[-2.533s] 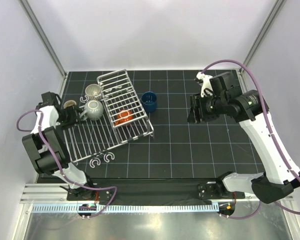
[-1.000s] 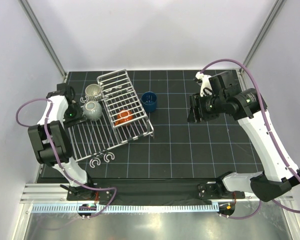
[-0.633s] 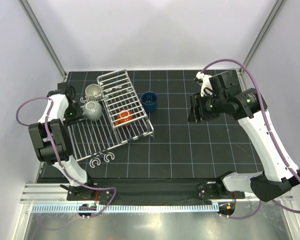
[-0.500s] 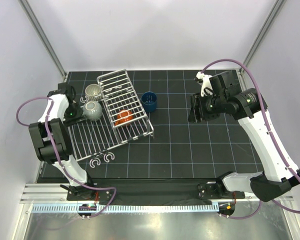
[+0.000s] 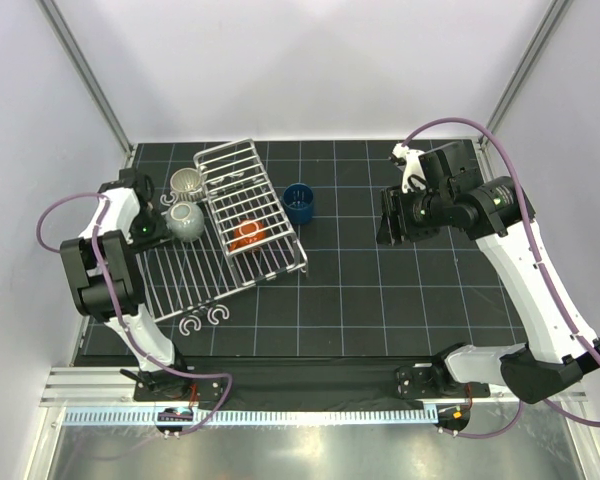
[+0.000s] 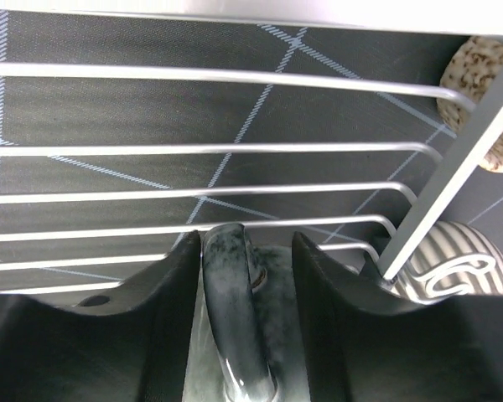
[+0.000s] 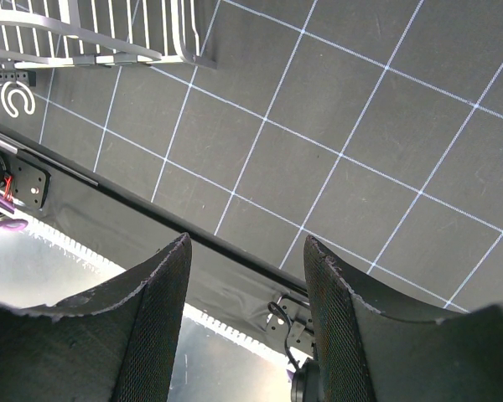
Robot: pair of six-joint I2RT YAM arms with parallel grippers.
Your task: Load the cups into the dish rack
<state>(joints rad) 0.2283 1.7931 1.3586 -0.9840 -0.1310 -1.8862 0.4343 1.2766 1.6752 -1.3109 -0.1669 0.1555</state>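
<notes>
Your left gripper [image 6: 245, 244] stood with its jaws narrowed astride the handle [image 6: 235, 318] of the speckled grey mug [image 5: 187, 222]. A sliver of gap showed on one side, so it was not clamped. That mug sat on the flat tray of the dish rack [image 5: 195, 278], just beside the basket's left wall. The orange-red cup [image 5: 247, 233] lay inside the basket. The striped cup [image 5: 186, 182] stood on the mat [image 5: 380, 300] just beyond the grey mug, and the dark blue cup [image 5: 299, 203] stood upright on the mat just right of the basket. Your right gripper [image 7: 245, 251] hung well apart over bare mat — jaws parted, holding nothing.
</notes>
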